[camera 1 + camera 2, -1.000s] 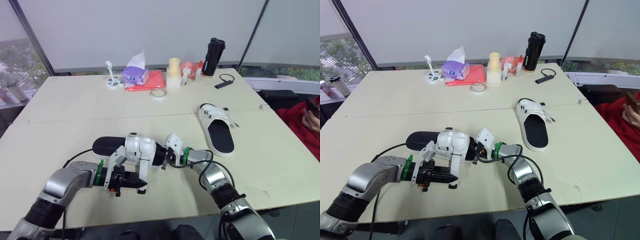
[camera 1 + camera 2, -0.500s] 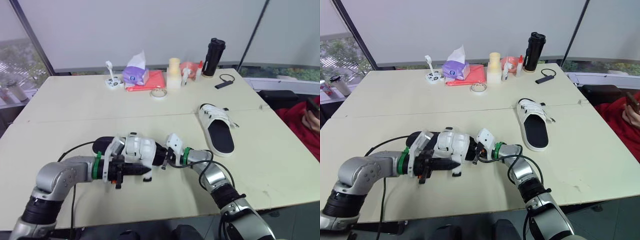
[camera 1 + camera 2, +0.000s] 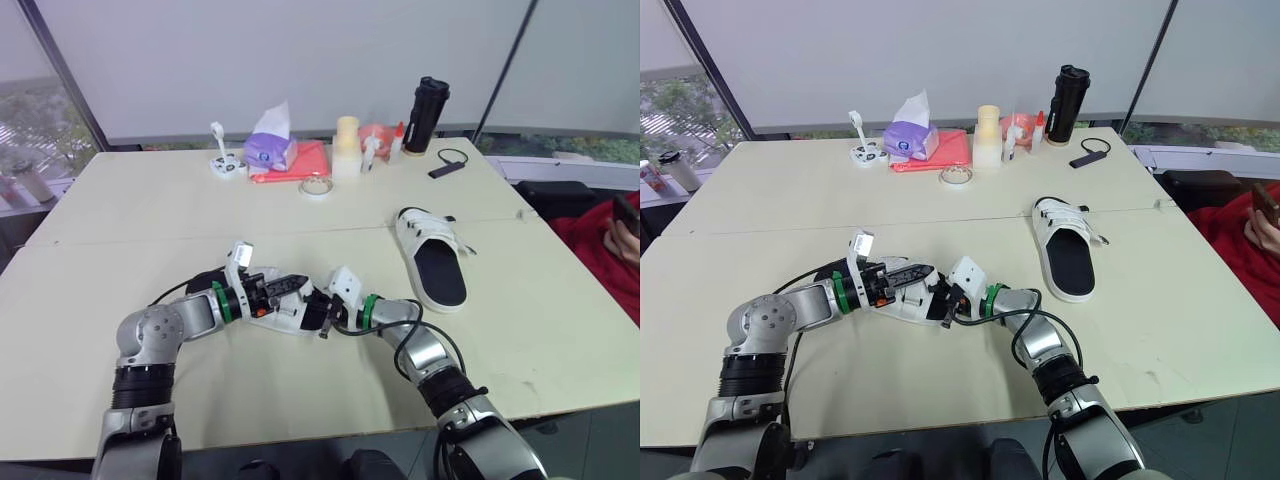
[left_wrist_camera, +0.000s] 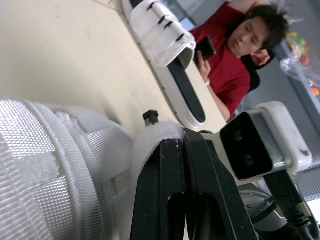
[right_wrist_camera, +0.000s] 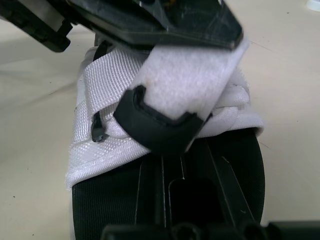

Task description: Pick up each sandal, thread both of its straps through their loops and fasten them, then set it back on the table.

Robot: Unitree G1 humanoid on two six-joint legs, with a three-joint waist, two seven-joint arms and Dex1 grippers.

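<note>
Left hand (image 3: 300,285) clenched on strap (image 5: 195,75); right hand (image 3: 323,320) at sandal (image 3: 205,287), grip unclear. Sandal lies crosswise, toe rightward.

Cream table (image 3: 120,210), sandal (image 3: 432,262), tape roll (image 3: 317,187)

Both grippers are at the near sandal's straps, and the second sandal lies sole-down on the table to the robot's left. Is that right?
Not quite. The second sandal lies sole-down on the table to the robot's right, as the left eye view shows. The left gripper and right gripper are indeed at the straps of the near sandal.
</note>
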